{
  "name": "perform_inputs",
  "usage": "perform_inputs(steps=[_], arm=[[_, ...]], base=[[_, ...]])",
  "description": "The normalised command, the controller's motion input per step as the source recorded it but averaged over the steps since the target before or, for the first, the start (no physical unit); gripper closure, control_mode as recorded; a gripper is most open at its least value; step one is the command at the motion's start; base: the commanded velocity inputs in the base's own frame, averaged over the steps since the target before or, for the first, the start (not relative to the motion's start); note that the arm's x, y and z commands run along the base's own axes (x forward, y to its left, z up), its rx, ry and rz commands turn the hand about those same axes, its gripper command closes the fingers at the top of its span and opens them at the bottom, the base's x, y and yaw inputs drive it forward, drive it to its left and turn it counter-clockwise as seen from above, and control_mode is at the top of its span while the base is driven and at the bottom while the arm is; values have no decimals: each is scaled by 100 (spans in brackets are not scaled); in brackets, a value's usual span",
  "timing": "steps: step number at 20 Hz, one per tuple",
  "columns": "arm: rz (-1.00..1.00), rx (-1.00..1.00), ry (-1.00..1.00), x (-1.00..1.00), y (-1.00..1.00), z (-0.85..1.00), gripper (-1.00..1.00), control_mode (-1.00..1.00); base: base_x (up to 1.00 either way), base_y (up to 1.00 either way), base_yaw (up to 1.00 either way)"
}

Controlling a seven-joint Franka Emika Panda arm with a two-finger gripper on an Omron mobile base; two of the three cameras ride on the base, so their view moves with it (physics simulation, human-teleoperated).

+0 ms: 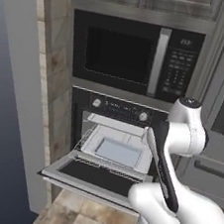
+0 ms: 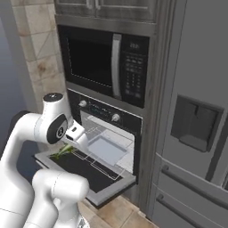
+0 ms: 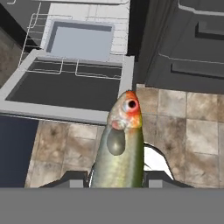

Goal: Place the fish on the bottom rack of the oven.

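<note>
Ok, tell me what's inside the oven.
Inside the open oven a pale grey-blue tray sits on the pulled-out wire rack. The cavity's right side is in plain view. The fish is outside, in the claw.

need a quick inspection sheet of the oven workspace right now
surface: drop-down steel-framed dark-glass oven door lies open and bare; brown stone floor tiles below.
job's things: slim greenish-yellow fish with red-orange head is held between the fingertips, above the floor in front of the door, not yet in the built-in wall oven; silvery wire bottom rack is pulled out and carries a flat pale grey-blue tray.
clutter: nothing seen.
grippers: two-finger gripper shut on the fish.
cables: nothing seen.
surroundings: black microwave with keypad above the oven; grey fridge to the right.
</note>
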Motion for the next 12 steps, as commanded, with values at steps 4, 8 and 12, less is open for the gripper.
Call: perform_inputs(steps=[4, 8, 12], arm=[[0, 0, 0, 0, 0, 0, 100, 100], [0, 0, 0, 0, 0, 0, 100, 100], [0, 0, 0, 0, 0, 0, 100, 100]], base=[[41, 50, -10], [38, 53, -13], [6, 68, -20]])
